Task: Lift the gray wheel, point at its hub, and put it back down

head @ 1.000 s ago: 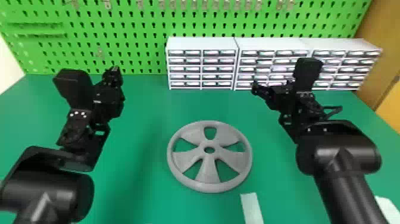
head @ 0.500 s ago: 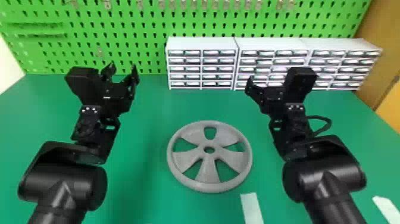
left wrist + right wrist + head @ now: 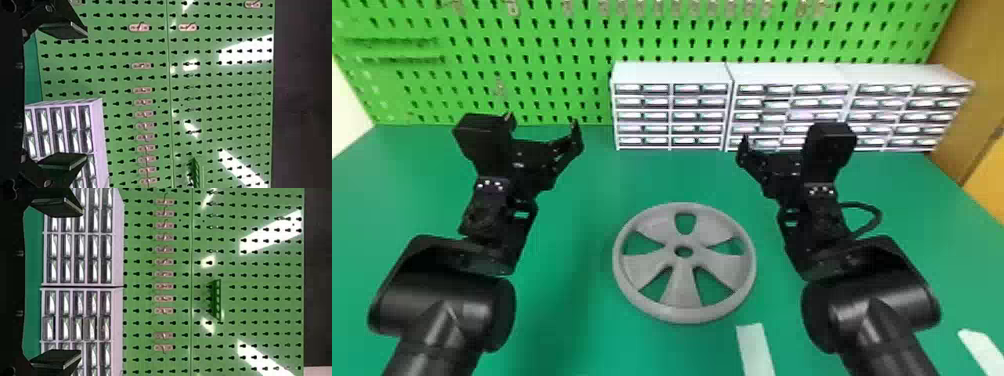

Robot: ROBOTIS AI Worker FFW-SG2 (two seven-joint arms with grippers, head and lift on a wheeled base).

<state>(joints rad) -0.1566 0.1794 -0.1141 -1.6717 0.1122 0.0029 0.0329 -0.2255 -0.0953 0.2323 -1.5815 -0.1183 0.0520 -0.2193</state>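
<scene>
A flat gray wheel (image 3: 684, 295) lies on a green table (image 3: 572, 310), roughly midway between two black robot arms that come in from the near edge. The wheel has a raised round rim, broad spokes with rounded openings between them, and a hub (image 3: 683, 260) with a small hole at its center. The left gripper (image 3: 542, 122) is on the wheel's left side and farther back, well apart from it. Its jaws are spread wide, with nothing between them. The right gripper (image 3: 777, 150) is on the other side, also beyond the wheel and apart from it; a thin black cable (image 3: 874, 217) loops out beside its wrist. In the right wrist view, its two flat fingers (image 3: 58, 206) stand far apart, again with nothing held. Both grippers point toward a bright green pegboard (image 3: 547, 65) that rises along the back of the table. Rows of small metal hooks (image 3: 143, 65) hang on the board, and a small green bracket (image 3: 217, 299) juts from it. Three white drawer units (image 3: 672, 75) stand side by side at the foot of the board, from the middle toward the right, each filled with small drawers. One white strip (image 3: 754, 350) lies on the table just in front of the wheel, slightly to the right; another pale strip lies near the right edge.
</scene>
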